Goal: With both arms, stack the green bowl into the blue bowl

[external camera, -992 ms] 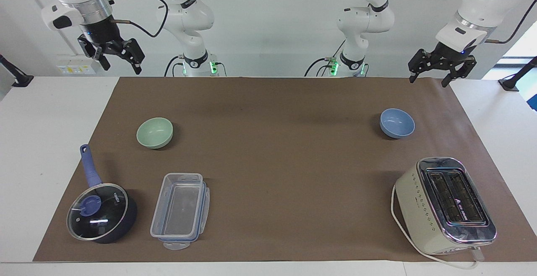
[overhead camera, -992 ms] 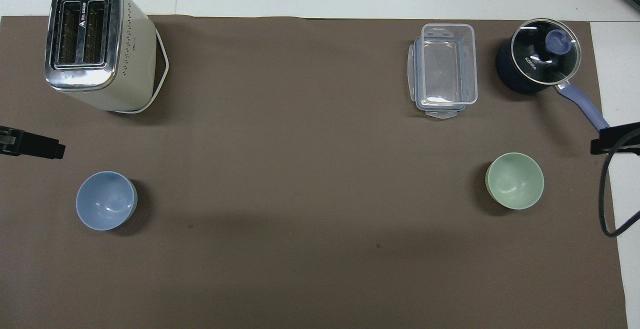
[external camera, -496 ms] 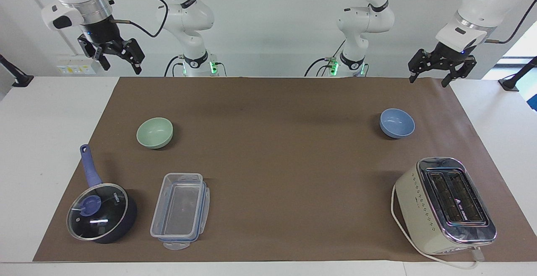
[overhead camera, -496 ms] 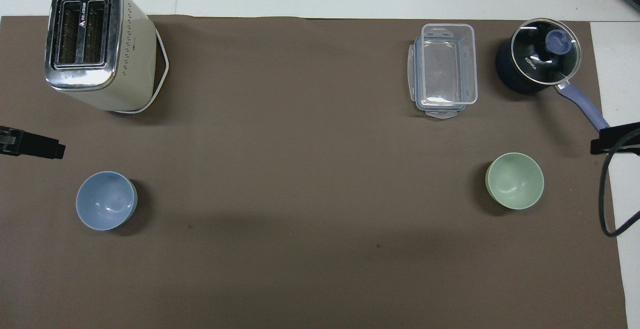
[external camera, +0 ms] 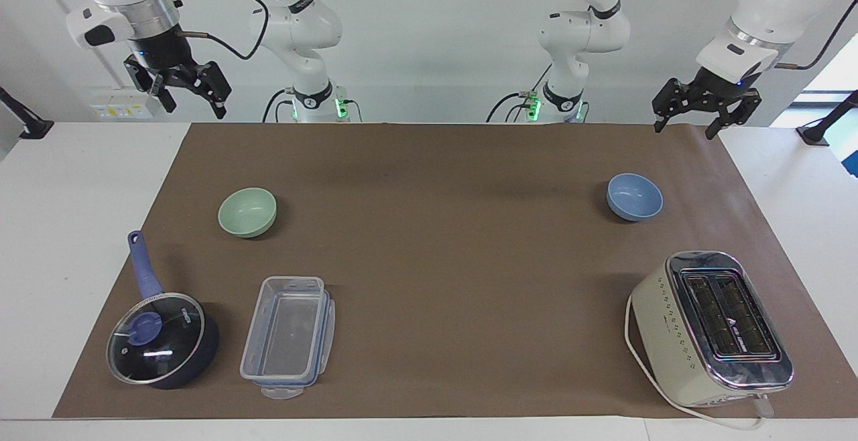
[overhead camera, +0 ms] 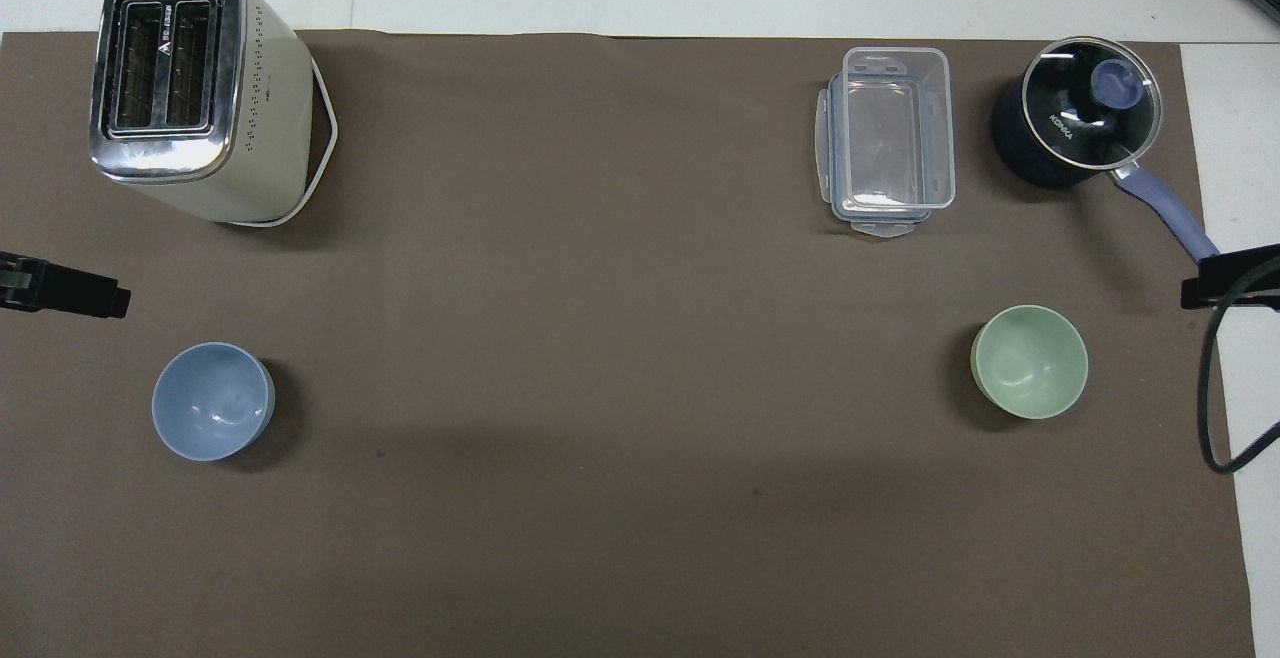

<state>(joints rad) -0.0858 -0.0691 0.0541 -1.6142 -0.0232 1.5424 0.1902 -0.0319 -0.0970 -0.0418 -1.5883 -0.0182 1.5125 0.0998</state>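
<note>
Stacking not begun. Green bowl (external camera: 247, 212) seated at 3 o'clock, blue bowl (external camera: 634, 196) at 9 o'clock, well apart. Left gripper (external camera: 693, 116), right gripper (external camera: 192, 100) raised, spread, nothing grasped.

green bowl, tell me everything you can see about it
The green bowl is small, round, pale mint with a plain matte finish. It sits upright and empty on the brown mat, toward the right arm's end of the table, nearer to the robots than the saucepan and the clear container. Nothing touches it but the mat.
</note>
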